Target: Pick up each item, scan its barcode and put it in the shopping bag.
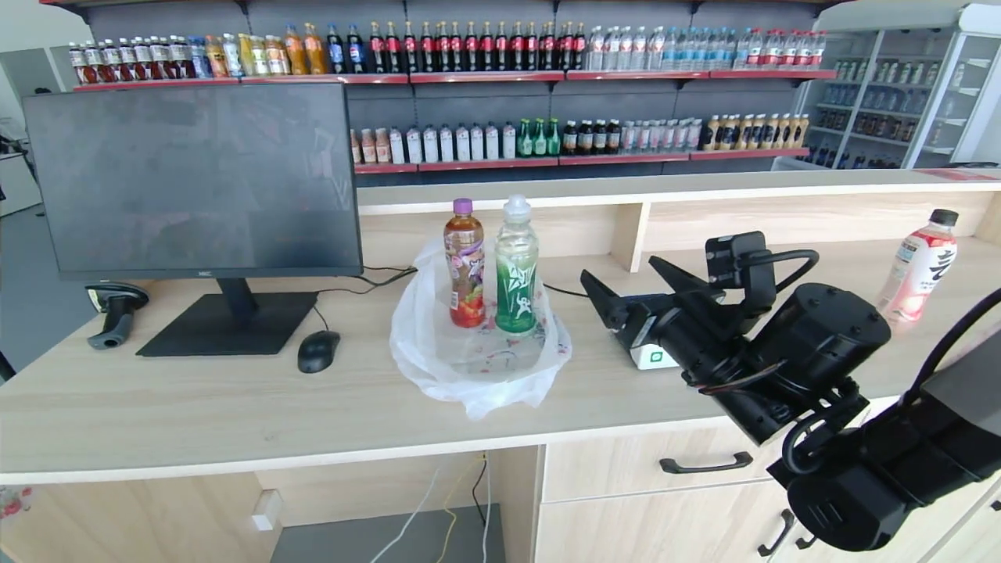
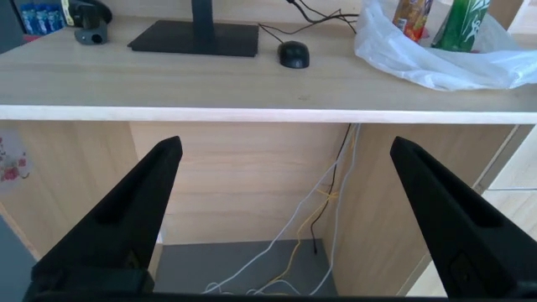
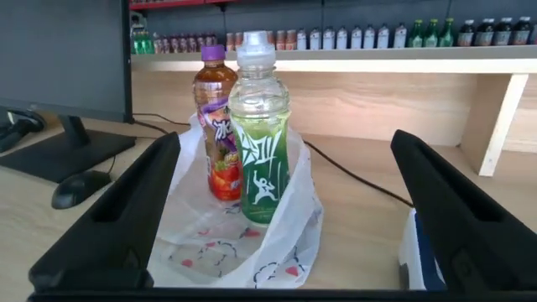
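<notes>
Two drinks stand upright, side by side, in the shopping bag (image 1: pixel 438 356) on the desk (image 1: pixel 195 399): a purple-capped bottle (image 1: pixel 464 266) and a green-labelled bottle (image 1: pixel 516 270). A pink bottle (image 1: pixel 919 270) stands well apart near the desk's right end. The right end effector (image 1: pixel 618 268) hangs spread and empty just right of the bag. The left end effector (image 2: pixel 285 144) is spread and empty, below the desk's front edge.
</notes>
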You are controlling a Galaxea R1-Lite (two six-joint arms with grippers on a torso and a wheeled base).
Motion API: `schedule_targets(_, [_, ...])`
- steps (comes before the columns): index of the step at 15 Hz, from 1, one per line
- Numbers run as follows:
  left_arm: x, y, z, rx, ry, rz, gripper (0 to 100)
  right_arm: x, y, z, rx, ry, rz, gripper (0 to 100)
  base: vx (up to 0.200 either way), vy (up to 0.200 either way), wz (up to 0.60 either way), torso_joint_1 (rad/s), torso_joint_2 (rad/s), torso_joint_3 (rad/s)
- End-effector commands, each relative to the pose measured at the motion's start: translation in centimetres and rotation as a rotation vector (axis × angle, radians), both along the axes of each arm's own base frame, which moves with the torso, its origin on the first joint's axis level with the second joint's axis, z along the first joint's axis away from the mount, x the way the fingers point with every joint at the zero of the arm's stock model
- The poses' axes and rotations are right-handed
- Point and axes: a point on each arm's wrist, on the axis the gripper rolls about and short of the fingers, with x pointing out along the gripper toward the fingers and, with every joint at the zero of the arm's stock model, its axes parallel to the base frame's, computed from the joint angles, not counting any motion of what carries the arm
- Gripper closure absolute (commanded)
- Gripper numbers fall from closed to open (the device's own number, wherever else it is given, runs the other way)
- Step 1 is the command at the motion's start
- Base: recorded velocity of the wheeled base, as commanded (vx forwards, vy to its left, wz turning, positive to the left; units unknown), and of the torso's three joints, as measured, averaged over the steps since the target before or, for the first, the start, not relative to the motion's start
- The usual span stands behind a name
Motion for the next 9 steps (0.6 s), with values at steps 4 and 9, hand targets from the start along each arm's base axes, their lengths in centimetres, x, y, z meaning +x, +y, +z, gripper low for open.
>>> schedule_targets(4, [0.0,0.0,0.0,0.000,0.000,0.000,0,0.0,0.0,-0.2,-0.004,0.007,0.002,0,0.000,-0.200,0.00,0.004,0.00,0.006])
schedule_targets(9, [0.0,0.0,0.0,0.001,0.000,0.000,0,-2.1,-2.5,-0.8,-0.031,0.069,-0.029,0,0.000,-0.200,0.00,0.003,0.01,0.003])
